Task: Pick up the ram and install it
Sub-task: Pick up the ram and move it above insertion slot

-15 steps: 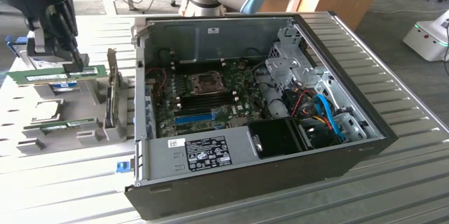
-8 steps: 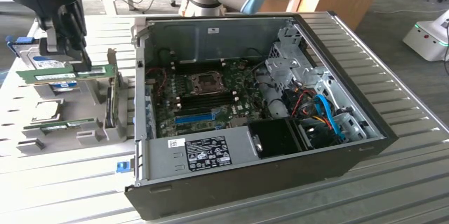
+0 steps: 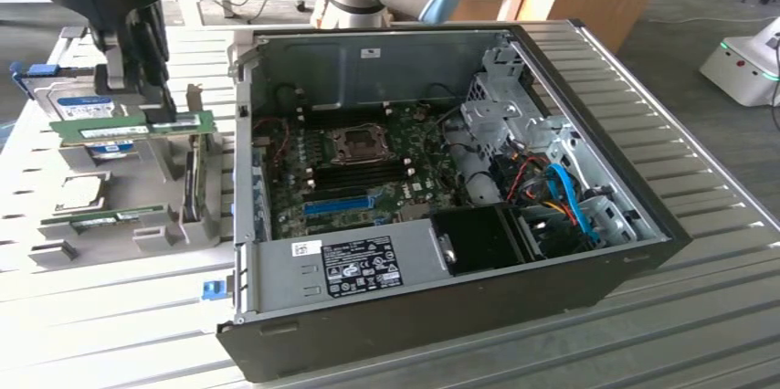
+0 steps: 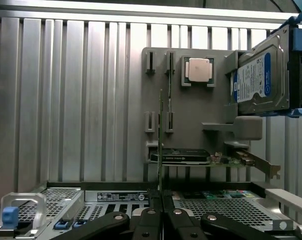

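The ram (image 3: 122, 128) is a thin green stick with a pale label. My black gripper (image 3: 156, 113) is shut on it and holds it lengthwise above the grey parts holder (image 3: 159, 238), on the exterior view's left of the open computer case (image 3: 634, 252). In the wrist view the ram (image 4: 160, 135) shows edge-on, rising from between the shut fingers (image 4: 150, 205) of the gripper (image 4: 161, 199). The motherboard (image 3: 365, 165) with its dark memory slots lies inside the case, well apart from the ram.
A second green stick (image 3: 116, 218) lies in the holder. A silver hard drive (image 3: 86, 108) with a blue label stands behind it, and a processor chip (image 4: 199, 69) and a card (image 4: 183, 156) also sit on the holder. A power supply (image 3: 353, 266) and cables (image 3: 567, 197) fill the case's near side.
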You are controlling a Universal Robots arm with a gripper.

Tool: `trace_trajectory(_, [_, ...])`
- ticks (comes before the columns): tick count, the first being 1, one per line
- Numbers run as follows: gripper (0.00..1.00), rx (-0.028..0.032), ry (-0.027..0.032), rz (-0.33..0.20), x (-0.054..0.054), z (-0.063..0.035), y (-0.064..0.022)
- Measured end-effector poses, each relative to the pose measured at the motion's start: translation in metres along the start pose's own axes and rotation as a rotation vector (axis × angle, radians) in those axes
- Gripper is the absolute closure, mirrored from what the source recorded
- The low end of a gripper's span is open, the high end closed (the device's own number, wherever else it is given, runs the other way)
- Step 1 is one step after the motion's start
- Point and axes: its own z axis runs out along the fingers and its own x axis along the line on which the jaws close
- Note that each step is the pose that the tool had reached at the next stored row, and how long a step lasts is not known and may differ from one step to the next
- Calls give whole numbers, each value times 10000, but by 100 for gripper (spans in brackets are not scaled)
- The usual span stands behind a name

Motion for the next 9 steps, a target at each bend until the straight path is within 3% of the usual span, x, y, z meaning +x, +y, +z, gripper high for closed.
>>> trace_trajectory(9, [88,-12,0,-9,-1,-7,-195])
